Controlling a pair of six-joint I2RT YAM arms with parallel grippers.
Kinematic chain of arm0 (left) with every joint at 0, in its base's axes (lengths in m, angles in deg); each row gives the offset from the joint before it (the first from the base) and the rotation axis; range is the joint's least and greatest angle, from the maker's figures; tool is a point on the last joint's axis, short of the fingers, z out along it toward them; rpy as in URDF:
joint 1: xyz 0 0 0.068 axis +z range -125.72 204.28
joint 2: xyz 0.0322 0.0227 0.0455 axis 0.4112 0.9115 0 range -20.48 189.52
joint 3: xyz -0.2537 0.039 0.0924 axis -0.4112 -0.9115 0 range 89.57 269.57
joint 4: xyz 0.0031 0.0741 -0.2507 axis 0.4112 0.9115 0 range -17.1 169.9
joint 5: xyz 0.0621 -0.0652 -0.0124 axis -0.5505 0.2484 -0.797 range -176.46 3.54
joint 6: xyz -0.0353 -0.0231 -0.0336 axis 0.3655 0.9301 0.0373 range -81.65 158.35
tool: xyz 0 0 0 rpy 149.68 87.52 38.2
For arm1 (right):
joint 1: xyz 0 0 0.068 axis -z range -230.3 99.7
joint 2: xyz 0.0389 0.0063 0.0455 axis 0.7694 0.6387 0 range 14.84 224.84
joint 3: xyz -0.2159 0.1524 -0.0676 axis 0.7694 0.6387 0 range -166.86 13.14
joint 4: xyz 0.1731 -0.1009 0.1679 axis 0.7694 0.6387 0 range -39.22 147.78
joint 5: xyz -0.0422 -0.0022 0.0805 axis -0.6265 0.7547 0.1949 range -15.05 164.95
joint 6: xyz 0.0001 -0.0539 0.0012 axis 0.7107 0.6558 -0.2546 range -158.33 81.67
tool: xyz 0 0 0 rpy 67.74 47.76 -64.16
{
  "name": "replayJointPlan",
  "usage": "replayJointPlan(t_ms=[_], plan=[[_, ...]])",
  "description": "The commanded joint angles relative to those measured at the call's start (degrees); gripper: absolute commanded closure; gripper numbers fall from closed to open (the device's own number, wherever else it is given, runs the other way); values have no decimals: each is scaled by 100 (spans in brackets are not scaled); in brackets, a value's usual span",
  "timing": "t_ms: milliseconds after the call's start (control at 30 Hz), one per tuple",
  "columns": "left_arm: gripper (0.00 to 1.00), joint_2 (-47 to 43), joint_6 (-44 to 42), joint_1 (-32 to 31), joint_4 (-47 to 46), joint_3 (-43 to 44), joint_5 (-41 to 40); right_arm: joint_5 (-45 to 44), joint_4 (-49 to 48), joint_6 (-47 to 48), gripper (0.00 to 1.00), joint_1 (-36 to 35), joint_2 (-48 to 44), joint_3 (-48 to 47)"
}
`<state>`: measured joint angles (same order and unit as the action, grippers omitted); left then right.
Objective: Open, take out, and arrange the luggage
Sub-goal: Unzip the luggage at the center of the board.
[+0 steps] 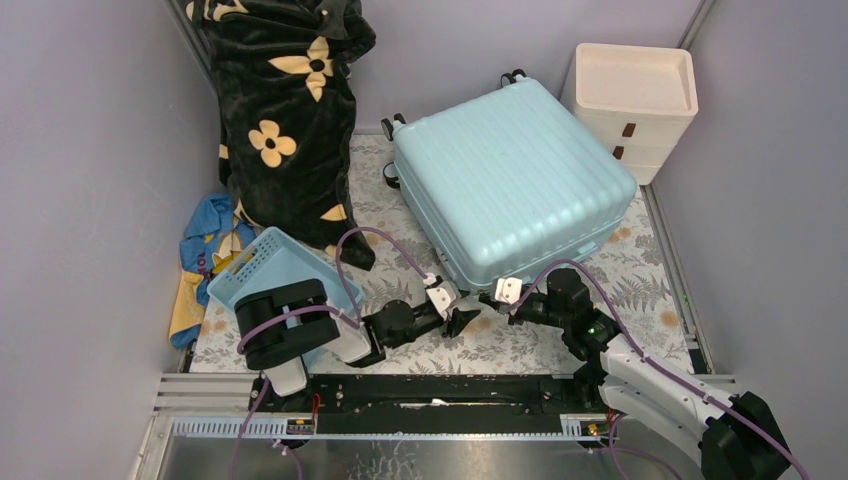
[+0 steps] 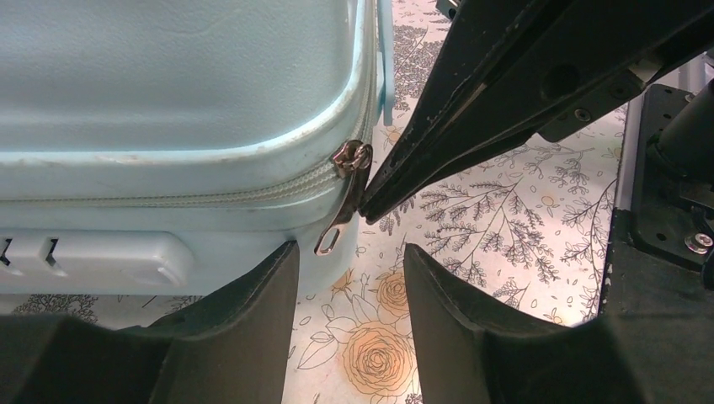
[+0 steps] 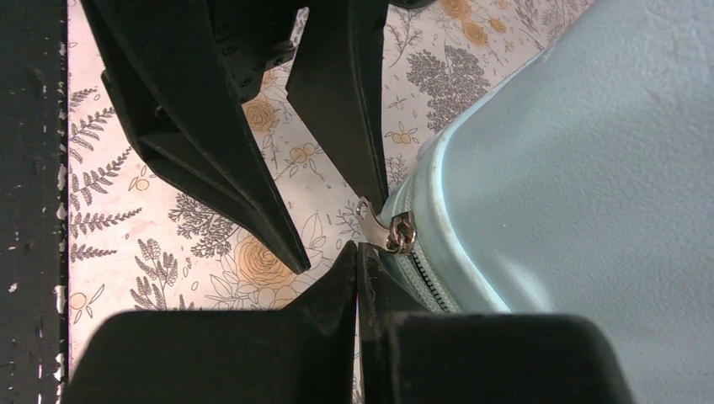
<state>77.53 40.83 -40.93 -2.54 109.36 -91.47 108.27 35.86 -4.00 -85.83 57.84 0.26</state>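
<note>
The luggage [image 1: 510, 180] is a pale aqua ribbed suitcase lying flat and zipped shut on the floral mat. Its metal zipper pull [image 2: 341, 202] hangs at the near corner. My left gripper [image 2: 349, 251] is open just in front of that corner, and the pull's tab hangs just ahead of its fingertips. My right gripper [image 3: 356, 248] is shut with nothing between its fingers. Its tip rests against the zipper pull [image 3: 391, 231] from the side. In the top view the left gripper [image 1: 466, 316] and the right gripper [image 1: 488, 298] meet at the case's front corner.
A black flowered blanket [image 1: 290, 110] hangs at the back left. A small blue basket [image 1: 270, 265] sits under the left arm, with a blue-yellow cloth [image 1: 205, 240] beside it. A cream drawer unit [image 1: 635, 100] stands at the back right. Walls close both sides.
</note>
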Motion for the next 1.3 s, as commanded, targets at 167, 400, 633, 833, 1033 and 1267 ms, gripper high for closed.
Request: replayJointPlan(t_ms=[167, 400, 633, 833, 1033, 1267], plan=[[45, 184, -432, 17, -889, -50, -377, -189, -115, -4, 100, -52, -143, -18], [45, 552, -707, 97, -1462, -25, -442, -197, -202, -14, 100, -51, -86, 14], [51, 483, -677, 113, -1469, 33, -662, 25, -380, -5, 99, -52, -25, 49], [52, 146, -545, 105, -1474, -239, -642, 84, -641, 44, 99, -51, 92, 27], [52, -42, -532, 49, -1373, -329, -552, 122, -640, 83, 99, -51, 115, 23], [52, 30, -655, -68, -1359, -265, -600, 76, -624, 37, 99, -51, 94, -3]])
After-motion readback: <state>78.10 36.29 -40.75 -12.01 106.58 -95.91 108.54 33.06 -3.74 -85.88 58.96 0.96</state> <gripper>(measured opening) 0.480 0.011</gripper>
